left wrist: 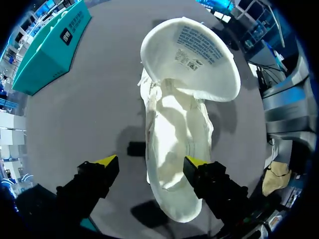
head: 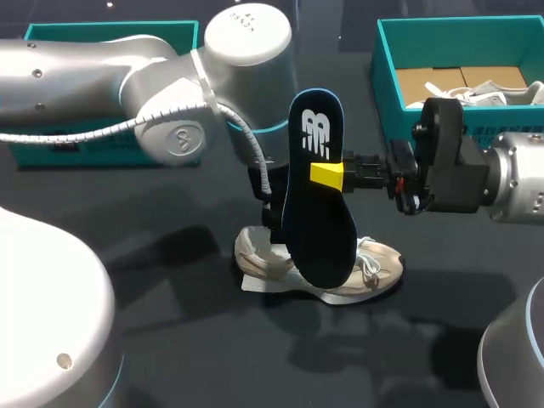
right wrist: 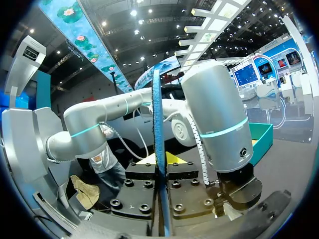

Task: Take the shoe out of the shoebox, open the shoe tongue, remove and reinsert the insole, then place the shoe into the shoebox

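Found right gripper (head: 328, 176) clamped on dark insole (head: 319, 212), held upright above beige shoe (head: 378, 262); noted shoe resting mid-table, tongue (left wrist: 189, 55) folded open; observed left gripper (left wrist: 150, 163) over shoe, fingers spread, gripping nothing; logged teal shoebox (head: 381, 68) far right, well apart from shoe.

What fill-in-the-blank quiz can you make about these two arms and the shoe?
The right gripper is shut on the dark ____, held upright.
The pale shoe lies on the ____, outside the teal shoebox.
The left gripper, above the shoe, has its fingers ____.
Missing words: insole; table; open.
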`<state>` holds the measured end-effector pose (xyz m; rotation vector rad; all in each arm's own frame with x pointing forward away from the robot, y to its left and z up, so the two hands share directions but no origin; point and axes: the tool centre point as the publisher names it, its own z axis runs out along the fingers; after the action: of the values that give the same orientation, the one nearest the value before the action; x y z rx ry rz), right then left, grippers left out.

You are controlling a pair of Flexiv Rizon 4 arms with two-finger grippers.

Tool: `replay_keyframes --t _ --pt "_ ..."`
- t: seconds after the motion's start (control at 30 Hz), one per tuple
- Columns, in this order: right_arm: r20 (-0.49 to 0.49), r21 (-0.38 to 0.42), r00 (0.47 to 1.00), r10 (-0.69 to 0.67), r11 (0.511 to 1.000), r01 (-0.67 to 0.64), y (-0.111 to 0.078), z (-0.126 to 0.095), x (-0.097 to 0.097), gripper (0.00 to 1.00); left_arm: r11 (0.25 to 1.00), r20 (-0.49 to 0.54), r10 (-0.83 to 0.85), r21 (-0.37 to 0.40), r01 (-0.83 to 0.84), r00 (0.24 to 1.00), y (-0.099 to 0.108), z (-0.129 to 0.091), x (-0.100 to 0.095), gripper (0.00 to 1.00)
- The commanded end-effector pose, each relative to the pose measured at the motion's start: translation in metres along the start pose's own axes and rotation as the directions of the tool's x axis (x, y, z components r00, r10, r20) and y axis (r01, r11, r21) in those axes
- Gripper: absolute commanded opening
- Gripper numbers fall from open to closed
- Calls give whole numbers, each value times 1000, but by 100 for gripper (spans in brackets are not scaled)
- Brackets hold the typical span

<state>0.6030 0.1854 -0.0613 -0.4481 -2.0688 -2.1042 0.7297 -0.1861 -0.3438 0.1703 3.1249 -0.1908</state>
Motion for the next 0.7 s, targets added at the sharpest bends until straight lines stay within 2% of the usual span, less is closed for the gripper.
replay_keyframes --t 0.03,0.13,0.23,0.33,0.43,0.57,0.7 --pt "7 -1 1000 1 1000 -1 1 3 2 0 1000 -1 -6 -17 6 1000 -13 17 -2 80" --pt "7 -1 1000 1 1000 -1 1 3 2 0 1000 11 -18 -18 18 1000 -15 23 -1 75" --pt "7 -1 1000 1 1000 -1 1 3 2 0 999 9 -29 -16 29 1000 -17 29 -3 64" --pt "7 -1 1000 1 1000 -1 1 3 2 0 999 9 -41 -16 42 999 -17 35 -4 60" --pt "7 -1 1000 1 1000 -1 1 3 2 0 999 4 -47 -17 47 999 -16 38 -3 50" --pt "7 -1 1000 1 1000 -1 1 3 2 0 998 -1 -53 -19 53 999 -17 42 -2 48" --pt "7 -1 1000 1 1000 -1 1 3 2 0 998 -6 -56 -19 56 998 -19 45 0 37"
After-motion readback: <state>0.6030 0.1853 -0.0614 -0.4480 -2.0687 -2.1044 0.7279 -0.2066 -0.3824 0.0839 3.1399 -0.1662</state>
